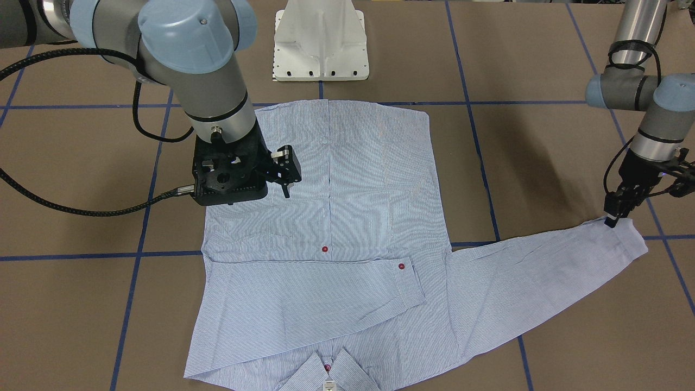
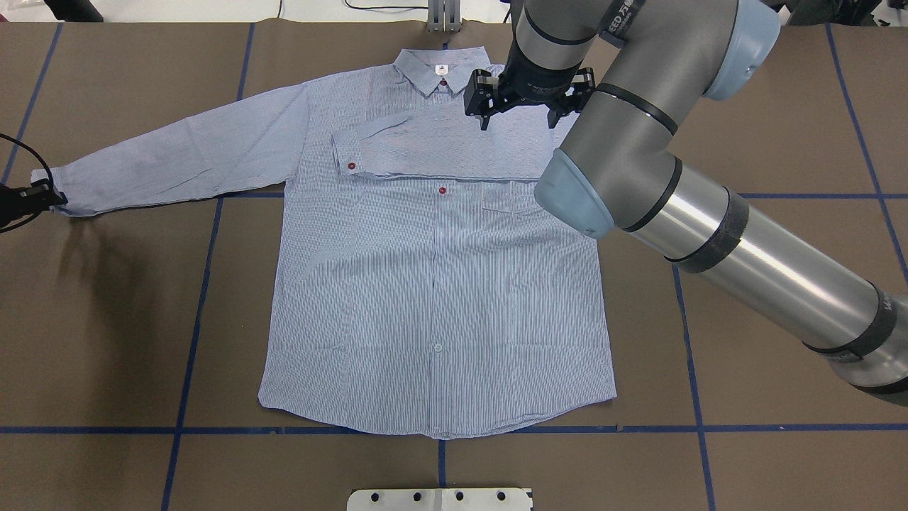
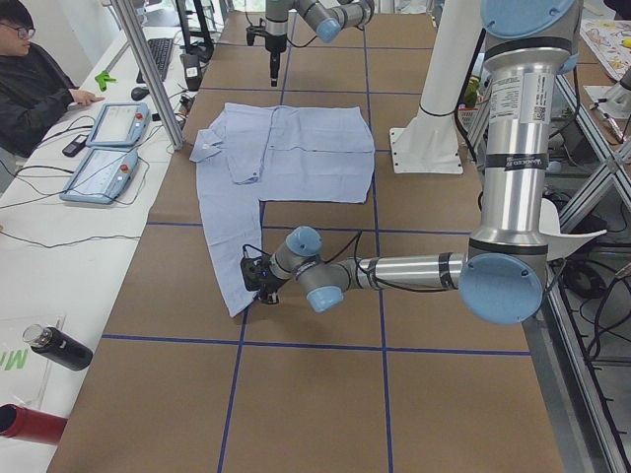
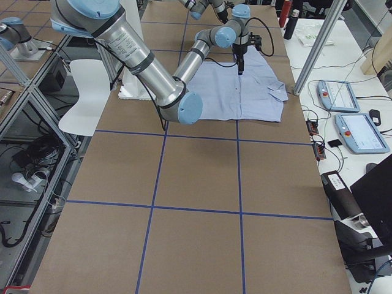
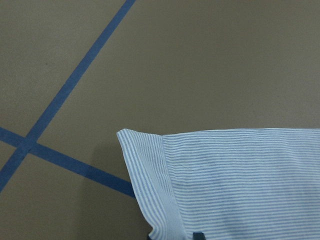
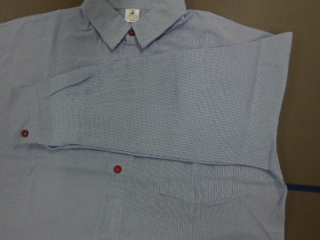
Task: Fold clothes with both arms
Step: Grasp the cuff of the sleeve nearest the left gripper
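The light blue striped shirt (image 2: 425, 298) lies flat, front up, collar (image 2: 440, 71) at the far side. One sleeve is folded across the chest (image 6: 165, 115), its cuff with a red button (image 2: 351, 160) on the shirt front. The other sleeve (image 2: 184, 152) stretches out to the robot's left. My left gripper (image 1: 613, 218) is down at that sleeve's cuff (image 5: 150, 175) and is closing on its edge. My right gripper (image 2: 518, 113) hangs open and empty above the folded sleeve, near the collar.
The white pedestal base (image 1: 320, 43) stands at the robot's side of the brown table with blue tape lines (image 2: 213, 270). In the exterior left view an operator (image 3: 30, 79) sits by two teach pendants (image 3: 104, 148), and a dark bottle (image 3: 54, 347) lies on the side bench.
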### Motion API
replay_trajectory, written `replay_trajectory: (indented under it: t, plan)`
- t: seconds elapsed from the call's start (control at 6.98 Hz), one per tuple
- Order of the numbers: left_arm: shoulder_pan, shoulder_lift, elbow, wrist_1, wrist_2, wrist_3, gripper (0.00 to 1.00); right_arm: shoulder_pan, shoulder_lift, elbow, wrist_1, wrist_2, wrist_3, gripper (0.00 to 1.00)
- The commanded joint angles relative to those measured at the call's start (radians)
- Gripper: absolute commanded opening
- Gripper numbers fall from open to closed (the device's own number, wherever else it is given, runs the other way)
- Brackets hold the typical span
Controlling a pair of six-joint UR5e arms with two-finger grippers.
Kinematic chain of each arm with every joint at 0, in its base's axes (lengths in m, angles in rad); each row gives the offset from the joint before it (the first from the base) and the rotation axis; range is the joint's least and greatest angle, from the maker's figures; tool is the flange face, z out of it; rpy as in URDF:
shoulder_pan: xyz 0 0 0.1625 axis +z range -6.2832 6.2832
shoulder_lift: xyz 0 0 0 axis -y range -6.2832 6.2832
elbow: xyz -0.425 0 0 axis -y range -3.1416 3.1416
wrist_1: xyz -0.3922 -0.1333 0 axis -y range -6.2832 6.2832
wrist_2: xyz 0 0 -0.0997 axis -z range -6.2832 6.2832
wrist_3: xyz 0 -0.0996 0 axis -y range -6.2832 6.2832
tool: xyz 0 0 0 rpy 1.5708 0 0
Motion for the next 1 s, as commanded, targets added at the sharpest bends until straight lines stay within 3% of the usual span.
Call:
replay_trajectory:
  t: [0.0, 0.43, 0.57, 0.86]
  plan:
    - [-0.002, 0.002, -0.022, 0.005, 0.000, 0.000, 0.02, -0.001, -0.001, 0.000, 0.000, -0.001, 0.001, 0.99]
    - [-0.004, 0.003, -0.119, 0.050, -0.033, -0.002, 0.00, -0.001, -0.010, 0.002, 0.000, -0.001, 0.000, 0.99]
    - [-0.028, 0.005, -0.205, 0.110, -0.135, -0.005, 0.00, -0.001, -0.026, 0.011, 0.002, -0.001, 0.000, 0.99]
    - [-0.057, -0.035, -0.436, 0.399, -0.153, -0.009, 0.00, 0.007, -0.094, 0.073, 0.000, 0.004, -0.016, 0.99]
